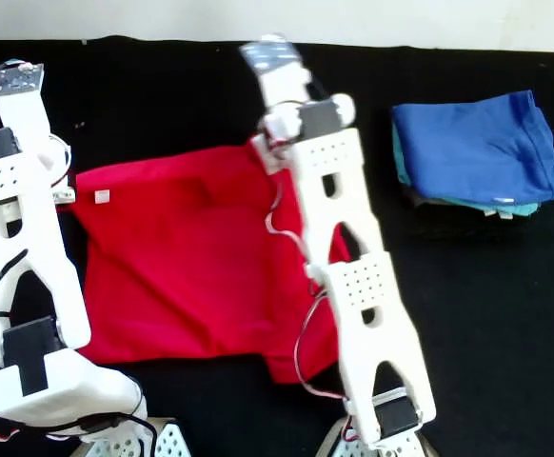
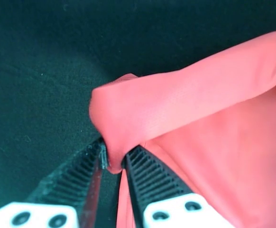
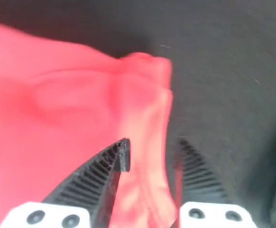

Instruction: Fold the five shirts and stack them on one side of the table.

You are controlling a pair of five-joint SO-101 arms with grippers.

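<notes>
Pinching one far corner of the red shirt (image 1: 182, 257), which lies mid-table, in my left hand (image 2: 113, 160), I hold my right hand (image 3: 153, 149) spread astride the other for an even fold; the folded stack (image 1: 477, 152) claims the far right corner.

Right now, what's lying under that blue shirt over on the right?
The edge of a teal shirt peeks out beneath the blue shirt, with a dark folded garment below that. The blue shirt covers the rest, so any further layers are hidden.

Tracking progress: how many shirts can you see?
3: red shirt spread between the arms; blue shirt topping the right-side stack; teal shirt beneath it. More may hide underneath.
</notes>
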